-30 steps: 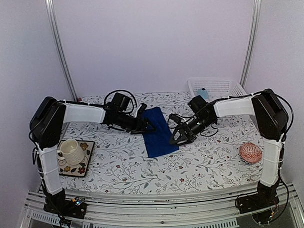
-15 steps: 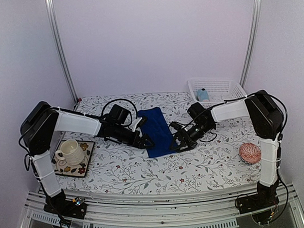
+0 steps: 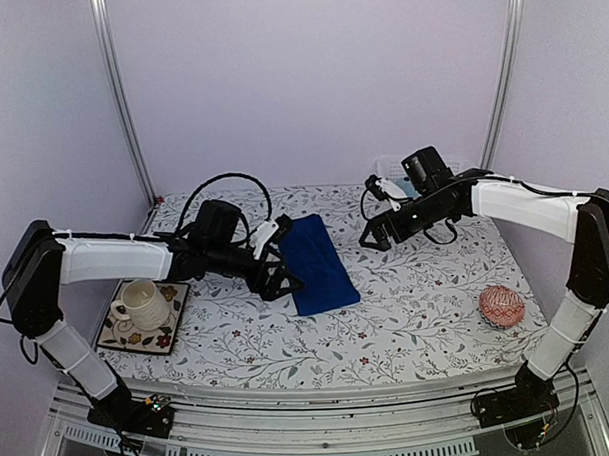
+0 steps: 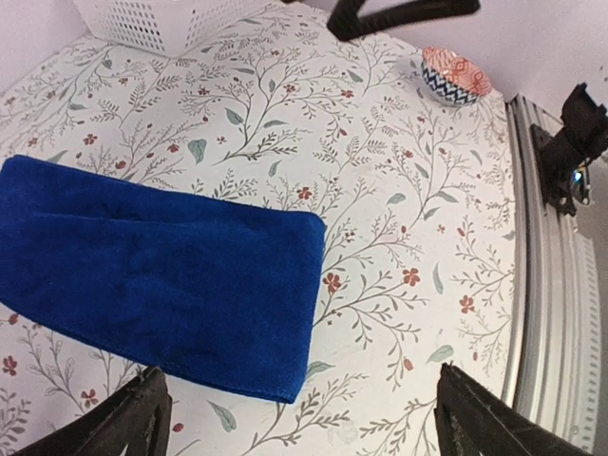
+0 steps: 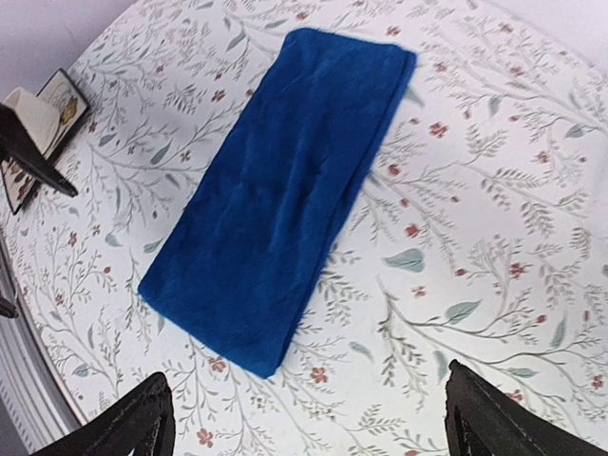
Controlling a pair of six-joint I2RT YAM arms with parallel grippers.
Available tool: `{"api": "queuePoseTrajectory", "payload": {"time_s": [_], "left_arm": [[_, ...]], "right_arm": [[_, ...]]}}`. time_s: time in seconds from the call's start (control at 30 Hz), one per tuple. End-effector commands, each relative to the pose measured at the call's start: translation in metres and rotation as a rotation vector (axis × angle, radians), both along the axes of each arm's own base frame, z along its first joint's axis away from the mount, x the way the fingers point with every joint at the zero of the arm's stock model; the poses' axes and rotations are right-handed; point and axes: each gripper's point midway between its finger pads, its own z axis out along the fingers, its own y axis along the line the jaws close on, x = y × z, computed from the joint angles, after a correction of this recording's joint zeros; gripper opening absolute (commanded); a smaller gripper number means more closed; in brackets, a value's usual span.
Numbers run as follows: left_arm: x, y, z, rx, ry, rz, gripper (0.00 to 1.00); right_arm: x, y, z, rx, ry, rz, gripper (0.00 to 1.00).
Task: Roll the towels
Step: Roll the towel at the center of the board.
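Observation:
A long royal-blue towel [image 3: 317,265] lies flat and folded lengthwise on the flowered table, unrolled. My left gripper [image 3: 276,271] hovers at its left edge near the near end, jaws wide open and empty. In the left wrist view the towel [image 4: 161,275] fills the left side, its end corner just ahead of the left gripper [image 4: 299,429]. My right gripper [image 3: 375,222] hangs raised to the right of the towel's far end, open and empty. From the right wrist view the whole towel [image 5: 285,190] lies well below the right gripper [image 5: 313,429].
A cup on a patterned coaster [image 3: 144,314] sits at the near left. A pink-red patterned bowl [image 3: 501,306] rests at the near right. A white basket [image 3: 385,168] stands at the back, mostly behind the right arm. The table's metal rail runs along the front.
The left gripper opened fully and slid toward the towel's near left edge. The right arm lifted and pulled back to the far right, off the towel. The towel lies where it was.

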Motion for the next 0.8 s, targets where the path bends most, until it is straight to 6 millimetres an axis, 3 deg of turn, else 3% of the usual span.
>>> {"api": "queuePoseTrajectory", "payload": {"time_s": [0.0,0.13,0.4,0.7,0.77], "left_arm": [[0.000,-0.001,0.004,0.063,-0.231,-0.081,0.97],[-0.001,-0.006,-0.004,0.133,-0.335,-0.118,0.95],[-0.009,-0.011,-0.058,0.427,-0.492,-0.205,0.89],[-0.020,-0.019,-0.093,0.581,-0.547,-0.258,0.81],[-0.021,-0.020,-0.100,0.616,-0.559,-0.253,0.75]], "right_arm": [[0.026,-0.028,0.023,-0.031,-0.151,-0.085,0.99],[0.022,-0.019,0.032,-0.003,-0.189,0.002,0.99],[0.029,-0.027,0.054,-0.038,-0.323,0.021,0.99],[0.031,-0.035,0.051,-0.061,-0.321,-0.024,0.99],[0.030,-0.037,0.053,-0.058,-0.328,-0.031,0.99]]}}
